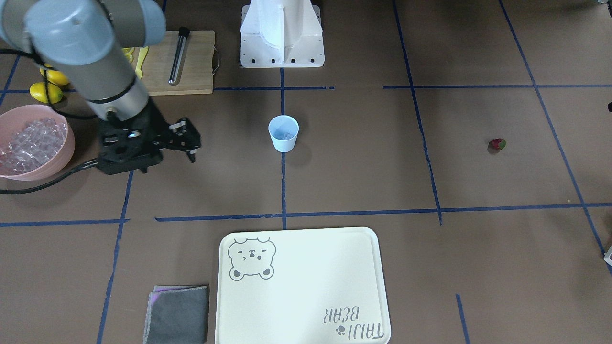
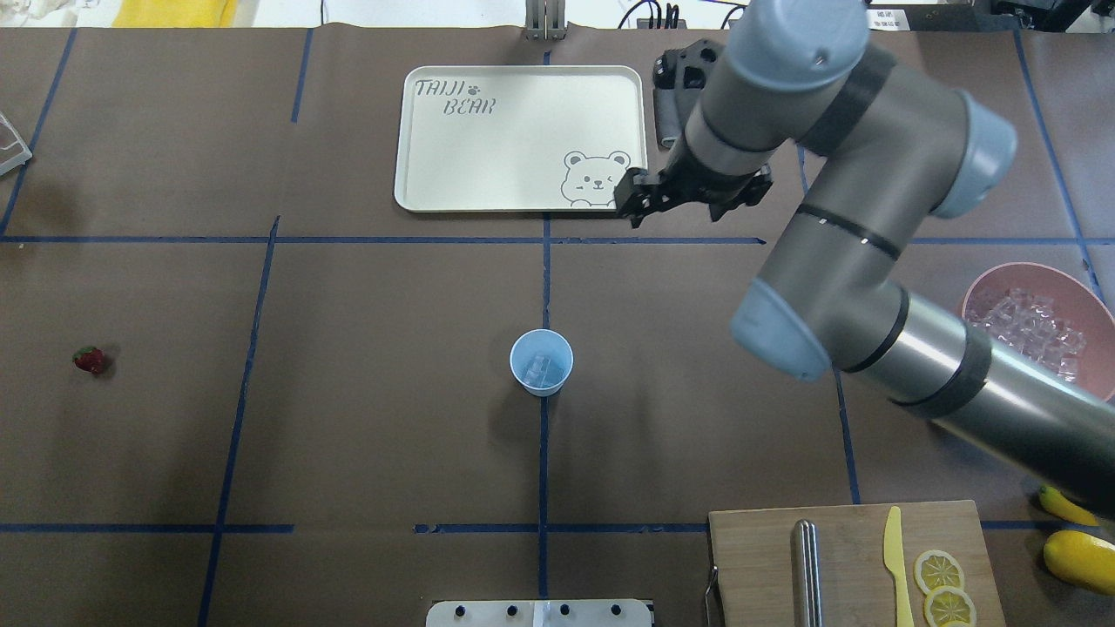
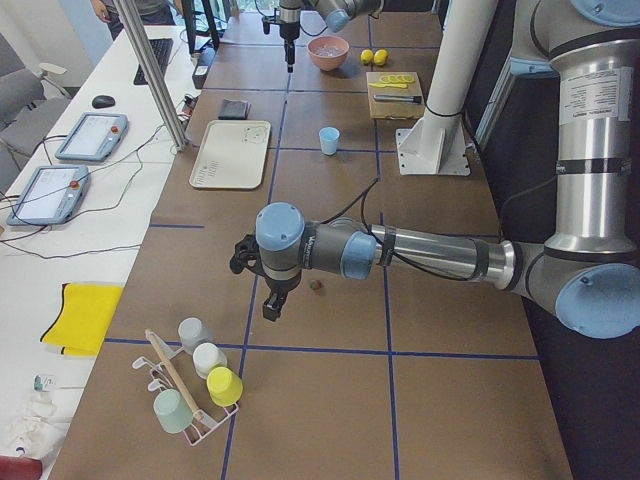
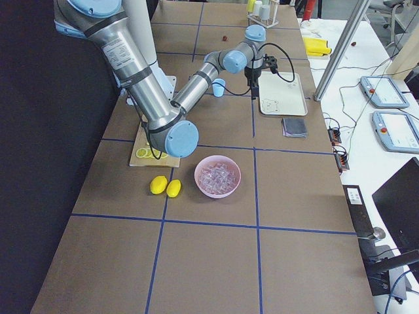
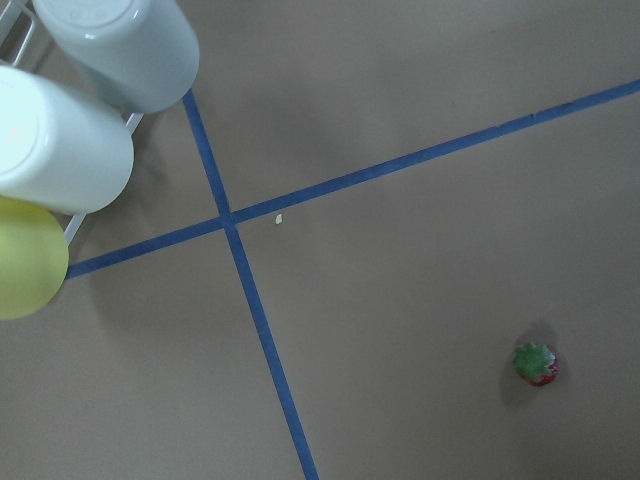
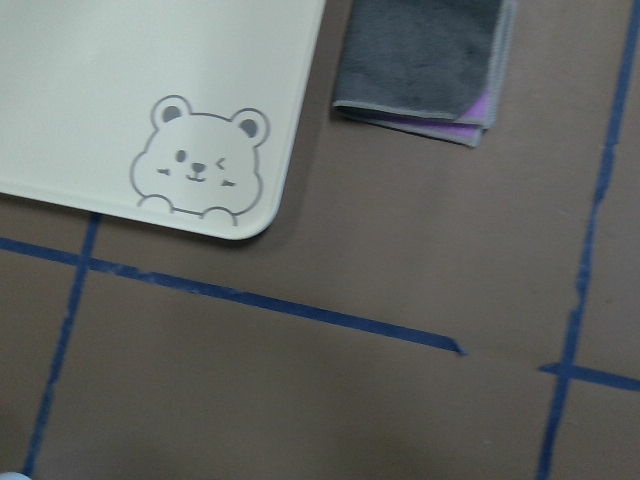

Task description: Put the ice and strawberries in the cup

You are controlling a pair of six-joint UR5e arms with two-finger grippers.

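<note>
The pale blue cup [image 2: 541,361] stands upright at the table's middle, with a few clear ice cubes [image 2: 539,371] inside it. More ice [image 2: 1032,324] fills the pink bowl [image 1: 60,162]. The strawberry [image 2: 89,359] lies alone on the table far on my left; it also shows in the left wrist view [image 5: 536,363]. My right gripper [image 1: 190,141] hangs open and empty between bowl and cup, near the tray's corner [image 2: 629,205]. My left gripper [image 3: 270,303] hovers beside the strawberry [image 3: 317,285]; I cannot tell whether it is open or shut.
A cream bear tray [image 2: 523,139] and a grey cloth [image 1: 177,313] lie at the far side. A cutting board [image 2: 854,557] holds a knife and lemon slices, with lemons [image 2: 1078,557] beside it. A rack of cups [image 3: 195,385] stands near my left gripper.
</note>
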